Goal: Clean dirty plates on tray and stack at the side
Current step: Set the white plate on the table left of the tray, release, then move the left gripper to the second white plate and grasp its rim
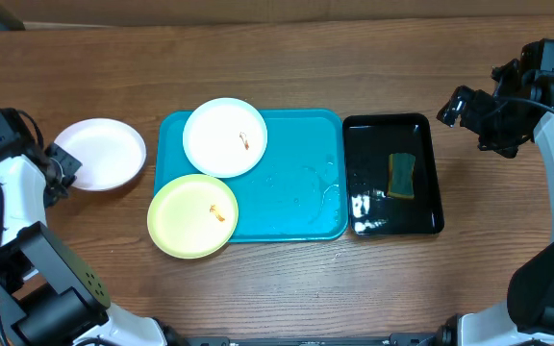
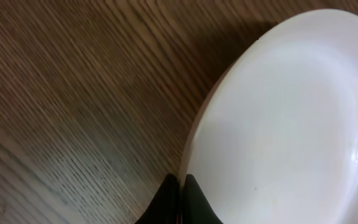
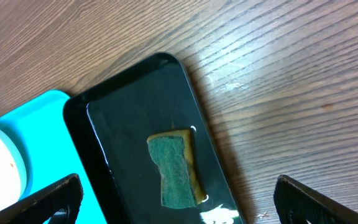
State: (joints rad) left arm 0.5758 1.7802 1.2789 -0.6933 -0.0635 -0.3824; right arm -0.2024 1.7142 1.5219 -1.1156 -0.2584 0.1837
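Left end effector (image 2: 180, 202) pinches glossy white plate (image 2: 291, 124) rim | right end effector (image 3: 176, 186) wide

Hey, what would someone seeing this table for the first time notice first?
The turquoise tray at center, with a white plate and a yellow-green plate overhanging its left side, each bearing a small orange smear. Right of it, a glossy black tray holds a green sponge. Another white plate is held above the table to the left by the left gripper.

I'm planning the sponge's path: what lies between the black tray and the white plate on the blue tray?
Only bare floor of the turquoise tray, seen in the overhead view, separates the white plate from the black tray.
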